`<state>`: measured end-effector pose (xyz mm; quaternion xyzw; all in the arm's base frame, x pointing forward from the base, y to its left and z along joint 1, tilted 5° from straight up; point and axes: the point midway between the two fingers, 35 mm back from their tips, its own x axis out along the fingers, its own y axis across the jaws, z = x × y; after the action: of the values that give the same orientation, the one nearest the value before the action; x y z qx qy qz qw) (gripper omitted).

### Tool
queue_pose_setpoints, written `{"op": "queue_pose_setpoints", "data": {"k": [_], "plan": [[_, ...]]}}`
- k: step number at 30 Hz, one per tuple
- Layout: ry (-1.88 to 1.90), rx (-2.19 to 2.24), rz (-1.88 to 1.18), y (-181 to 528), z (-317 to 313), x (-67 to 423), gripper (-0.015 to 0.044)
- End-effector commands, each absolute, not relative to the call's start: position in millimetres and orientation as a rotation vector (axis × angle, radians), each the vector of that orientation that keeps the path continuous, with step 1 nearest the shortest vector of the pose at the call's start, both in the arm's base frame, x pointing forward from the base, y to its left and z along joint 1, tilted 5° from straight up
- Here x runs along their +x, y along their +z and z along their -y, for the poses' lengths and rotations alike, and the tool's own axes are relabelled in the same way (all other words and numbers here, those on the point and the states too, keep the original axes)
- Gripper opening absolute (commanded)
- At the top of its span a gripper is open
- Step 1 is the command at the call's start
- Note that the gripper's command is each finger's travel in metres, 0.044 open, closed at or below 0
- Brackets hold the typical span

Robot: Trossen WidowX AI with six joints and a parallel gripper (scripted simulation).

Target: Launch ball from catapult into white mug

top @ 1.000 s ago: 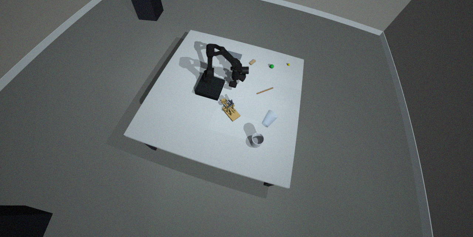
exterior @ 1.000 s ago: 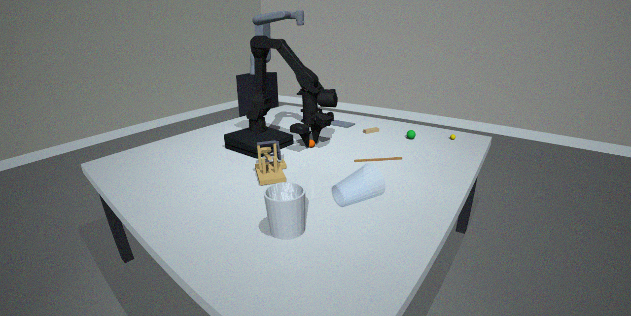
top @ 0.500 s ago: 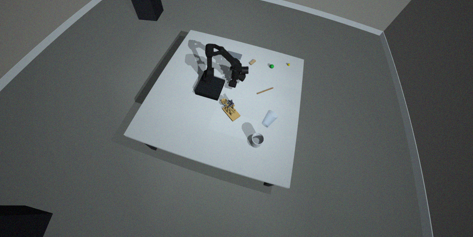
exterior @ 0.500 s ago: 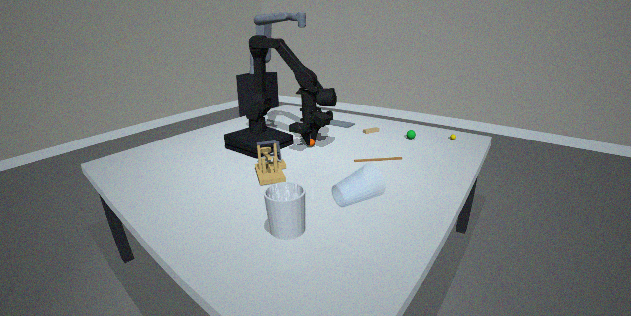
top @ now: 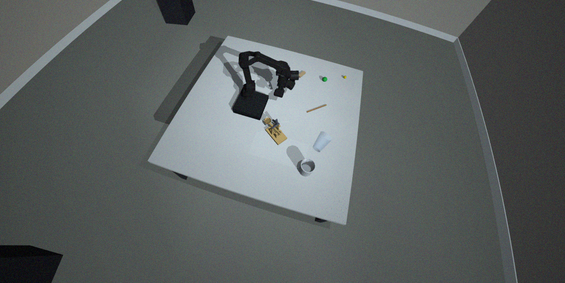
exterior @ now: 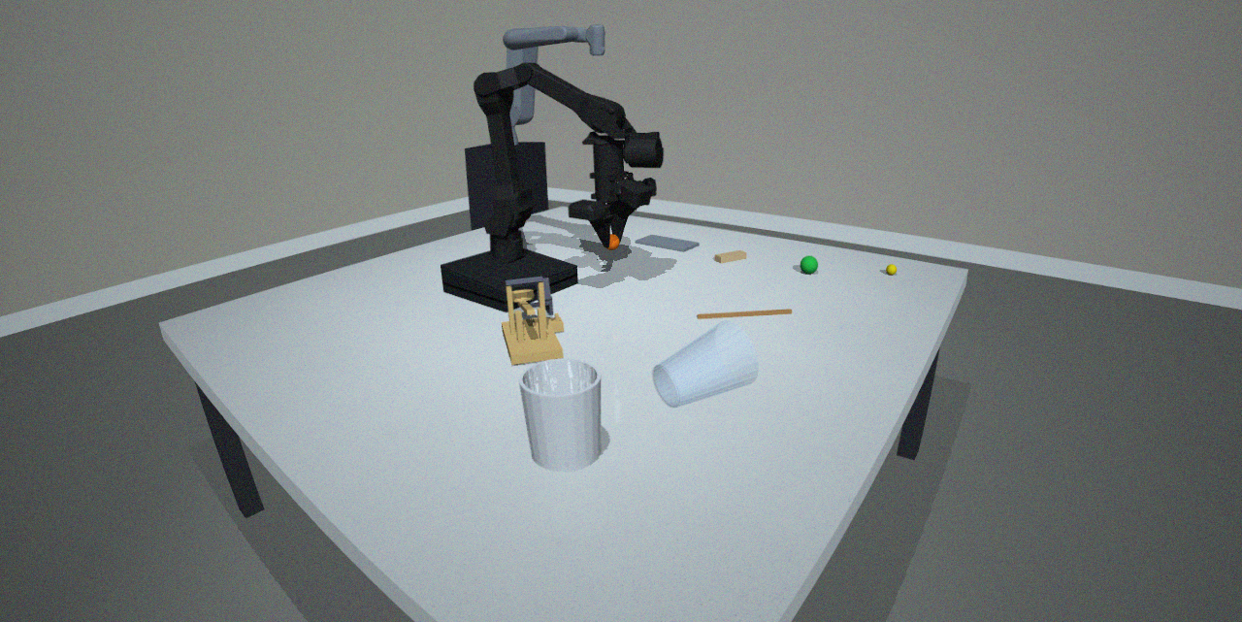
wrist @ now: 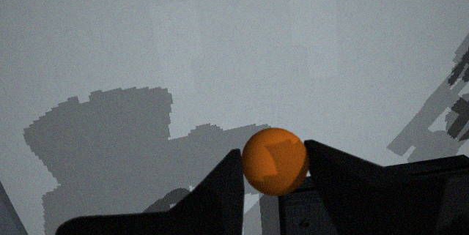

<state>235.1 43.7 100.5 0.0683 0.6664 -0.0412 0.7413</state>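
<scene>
Nearest you the white mug (exterior: 561,424) waits upright, behind it the catapult (exterior: 530,322) sits unloaded, and farthest back your gripper (exterior: 612,240) pinches the orange ball (wrist: 275,161) above the table (exterior: 364,375), so loading, aiming and firing all remain

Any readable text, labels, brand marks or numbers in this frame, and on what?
None. No view shows any lettering: the orange ball shut in the gripper, the catapult, the upright white mug, the tipped cup and the table are all plain and unmarked.
</scene>
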Motion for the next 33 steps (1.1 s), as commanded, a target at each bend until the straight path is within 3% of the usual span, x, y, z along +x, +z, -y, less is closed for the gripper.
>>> {"op": "queue_pose_setpoints", "data": {"k": [1,33], "plan": [[-0.103,0.147,-1.460,119.6,-42.3,229.8,0.0000],[-0.332,0.342,-1.600,124.6,59.1,232.3,0.0000]]}}
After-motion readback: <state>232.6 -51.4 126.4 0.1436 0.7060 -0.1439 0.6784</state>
